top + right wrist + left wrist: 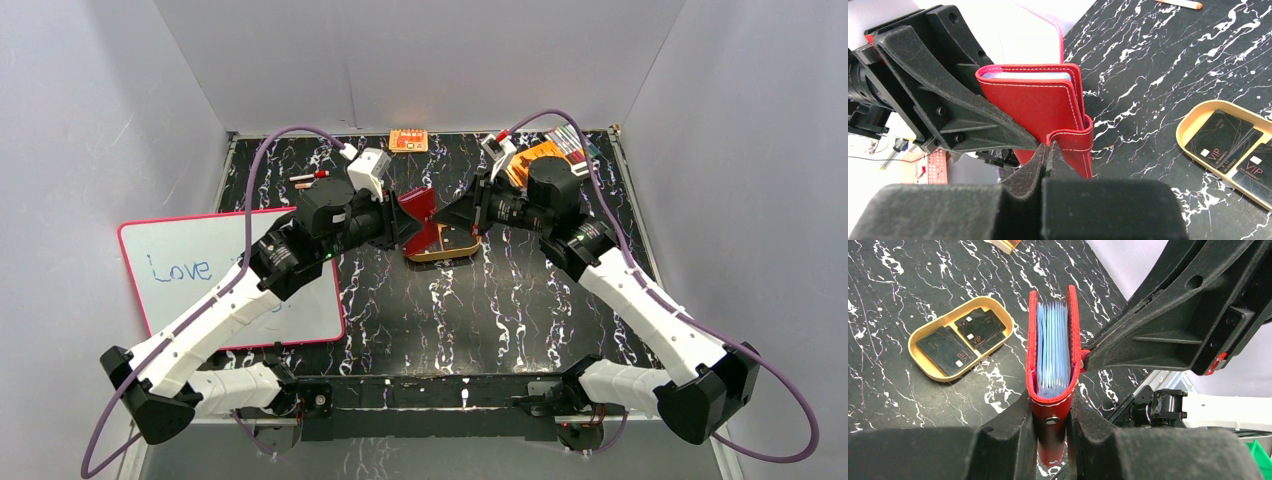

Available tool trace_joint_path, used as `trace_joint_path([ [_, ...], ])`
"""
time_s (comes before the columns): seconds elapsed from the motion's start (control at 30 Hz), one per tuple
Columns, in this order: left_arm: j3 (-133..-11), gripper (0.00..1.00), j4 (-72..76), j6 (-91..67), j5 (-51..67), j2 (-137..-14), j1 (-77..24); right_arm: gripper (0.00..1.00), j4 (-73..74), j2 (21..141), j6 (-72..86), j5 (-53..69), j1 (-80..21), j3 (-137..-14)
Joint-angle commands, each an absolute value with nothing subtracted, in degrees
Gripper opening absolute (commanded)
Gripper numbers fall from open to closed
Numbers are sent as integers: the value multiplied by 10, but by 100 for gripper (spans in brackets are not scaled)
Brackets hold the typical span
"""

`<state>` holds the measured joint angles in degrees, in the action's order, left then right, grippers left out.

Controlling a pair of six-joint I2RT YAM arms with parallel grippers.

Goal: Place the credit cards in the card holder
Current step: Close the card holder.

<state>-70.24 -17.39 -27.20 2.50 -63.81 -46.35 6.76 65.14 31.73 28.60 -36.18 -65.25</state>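
The red card holder [418,208] is held in the air between both grippers, above the tan tray [447,257]. My left gripper [1052,402] is shut on its spine end [1052,420]; its covers stand slightly apart, showing light blue inner pockets [1053,345]. My right gripper [1048,147] is shut on the holder's snap tab [1073,141]. Two dark credit cards marked VIP [945,347] [980,327] lie in the tray's two compartments, also seen in the right wrist view [1220,137]. No light blue or blue-grey card shows.
A pink-framed whiteboard [200,270] lies at the left. An orange packet [408,141] and an orange booklet [535,155] sit at the back edge. A marker [308,178] lies at the back left.
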Motion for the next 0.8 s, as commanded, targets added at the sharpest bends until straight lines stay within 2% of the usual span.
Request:
trace_joint_path([
  [0.0, -727, 0, -142, -270, 24, -640, -463, 0, 40, 652, 322, 299, -371, -673],
  [0.77, -733, 0, -141, -270, 17, -649, -463, 0, 101, 672, 271, 255, -409, -706],
])
